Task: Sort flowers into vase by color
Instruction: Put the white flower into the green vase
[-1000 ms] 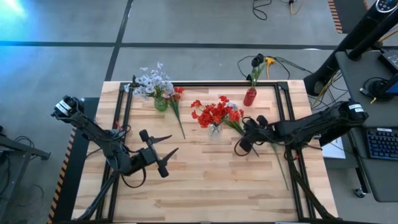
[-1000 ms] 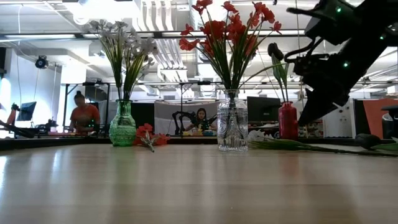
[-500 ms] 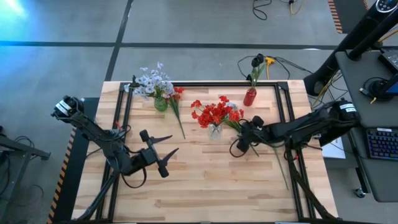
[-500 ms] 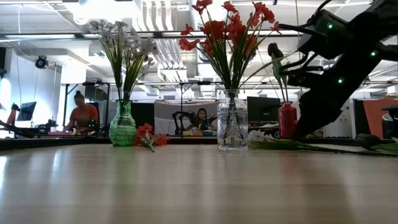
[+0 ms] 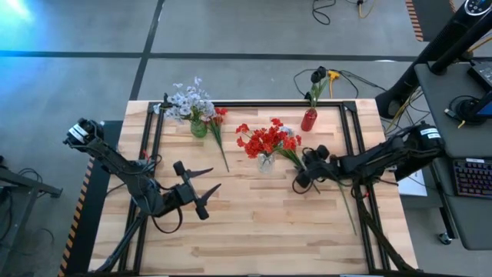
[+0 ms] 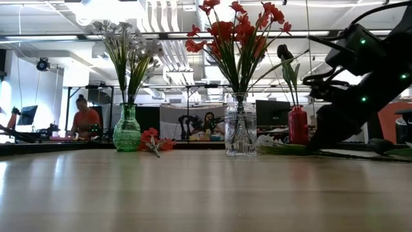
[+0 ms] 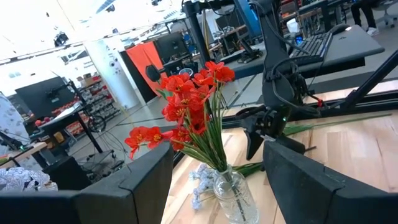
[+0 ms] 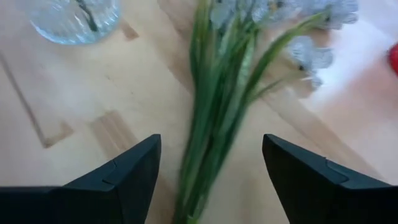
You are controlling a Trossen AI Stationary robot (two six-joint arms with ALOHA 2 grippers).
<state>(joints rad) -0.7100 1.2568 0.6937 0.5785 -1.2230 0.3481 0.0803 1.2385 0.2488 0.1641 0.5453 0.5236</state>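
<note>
A pale white-lavender flower lies flat on the table, right of the clear vase that holds the red flowers. My right gripper hangs open low over this flower's green stems, one finger on either side. Its blossoms lie toward the clear vase. The green vase holds pale flowers. The red vase holds a dark one. A loose red flower lies beside the green vase. My left gripper waits open above the table's left half.
The black frame rail runs along the table's back and sides. The pale flower's stem end reaches toward the near right corner. Bare wood spreads across the near half. People sit in the room beyond the table.
My right gripper has sunk toward the table, coming down over the pale flower's stems beside the clear vase. The flower lies where it was.
</note>
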